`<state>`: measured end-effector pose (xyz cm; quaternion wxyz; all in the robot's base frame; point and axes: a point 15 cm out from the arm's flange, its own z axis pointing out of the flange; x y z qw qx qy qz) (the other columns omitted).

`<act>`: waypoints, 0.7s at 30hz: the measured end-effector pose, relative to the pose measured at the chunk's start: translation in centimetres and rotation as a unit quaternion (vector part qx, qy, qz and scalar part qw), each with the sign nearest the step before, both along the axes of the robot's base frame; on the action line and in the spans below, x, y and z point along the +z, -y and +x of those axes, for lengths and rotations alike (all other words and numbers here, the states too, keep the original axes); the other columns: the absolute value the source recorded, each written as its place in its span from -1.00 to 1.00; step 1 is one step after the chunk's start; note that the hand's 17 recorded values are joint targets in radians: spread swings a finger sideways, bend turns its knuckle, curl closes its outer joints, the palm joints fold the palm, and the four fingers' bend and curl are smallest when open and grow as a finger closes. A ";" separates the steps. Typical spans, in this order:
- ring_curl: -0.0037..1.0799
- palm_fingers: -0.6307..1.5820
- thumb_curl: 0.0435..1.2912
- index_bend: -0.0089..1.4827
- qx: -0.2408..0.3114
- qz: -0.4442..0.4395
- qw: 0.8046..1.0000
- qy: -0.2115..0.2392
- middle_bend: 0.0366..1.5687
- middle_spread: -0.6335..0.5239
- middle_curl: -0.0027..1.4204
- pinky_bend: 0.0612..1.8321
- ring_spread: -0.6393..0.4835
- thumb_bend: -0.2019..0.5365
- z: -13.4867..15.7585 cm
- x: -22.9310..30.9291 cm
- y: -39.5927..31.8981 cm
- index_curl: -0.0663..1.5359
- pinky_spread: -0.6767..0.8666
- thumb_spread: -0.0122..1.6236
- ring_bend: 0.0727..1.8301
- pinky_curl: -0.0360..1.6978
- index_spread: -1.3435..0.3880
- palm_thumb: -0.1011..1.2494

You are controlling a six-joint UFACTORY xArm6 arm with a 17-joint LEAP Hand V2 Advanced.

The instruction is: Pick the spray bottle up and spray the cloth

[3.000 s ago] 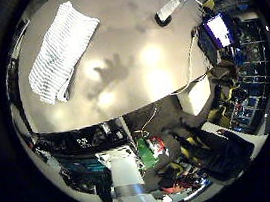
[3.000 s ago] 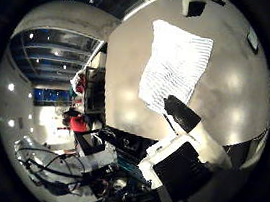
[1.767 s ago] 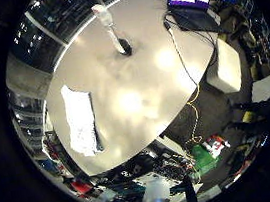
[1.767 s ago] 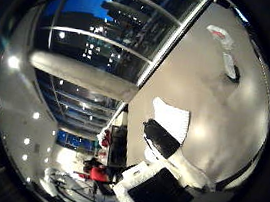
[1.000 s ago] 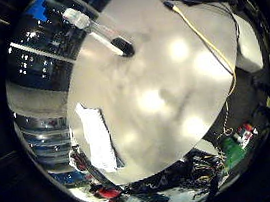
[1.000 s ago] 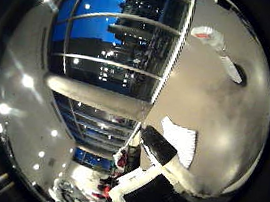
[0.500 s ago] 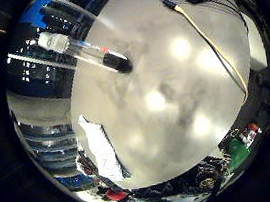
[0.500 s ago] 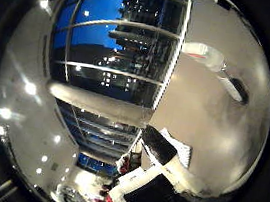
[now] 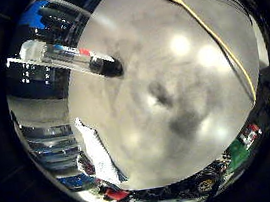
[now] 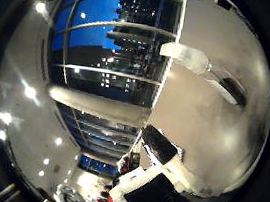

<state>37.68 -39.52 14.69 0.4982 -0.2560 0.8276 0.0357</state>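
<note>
The spray bottle (image 9: 63,58) stands upright on the grey table (image 9: 188,123), well in from the edge nearest the big night-dark windows (image 10: 113,42), its clear body and dark base plain to see from the palm. The striped cloth (image 9: 98,156) lies flat at the table's rim, well apart from the bottle, and a yellow cable (image 9: 218,44) trails across the far side of the tabletop. The right hand (image 10: 156,182) is off the table and clear of both things; only a white and black part of it shows in the thumb-side view, so I cannot tell whether its fingers are spread or curled. It holds nothing that I can see. To my eye the job is at its reach: the bottle has yet to be grasped and the cloth is untouched. The approach wants care, because the bottle is tall and light, so a glancing touch could tip it. Better to come in level from the table side, fingers wide, wrap around the body below the head, and leave one finger free for the trigger, nozzle facing the cloth.
</note>
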 end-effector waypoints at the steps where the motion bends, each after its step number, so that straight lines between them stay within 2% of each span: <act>1: -0.48 -0.37 -0.53 -0.78 0.002 0.000 1.000 0.000 -0.77 0.36 -0.50 -0.65 0.47 -0.51 0.2 0.0 -0.1 -0.59 0.36 0.33 -0.69 -0.60 0.37 0.12; 21: -0.49 -0.36 -0.53 -0.79 -0.002 0.007 1.000 0.009 -0.77 0.36 -0.49 -0.66 0.45 -0.51 2.2 -1.1 1.3 -0.59 0.36 0.33 -0.69 -0.60 0.37 0.12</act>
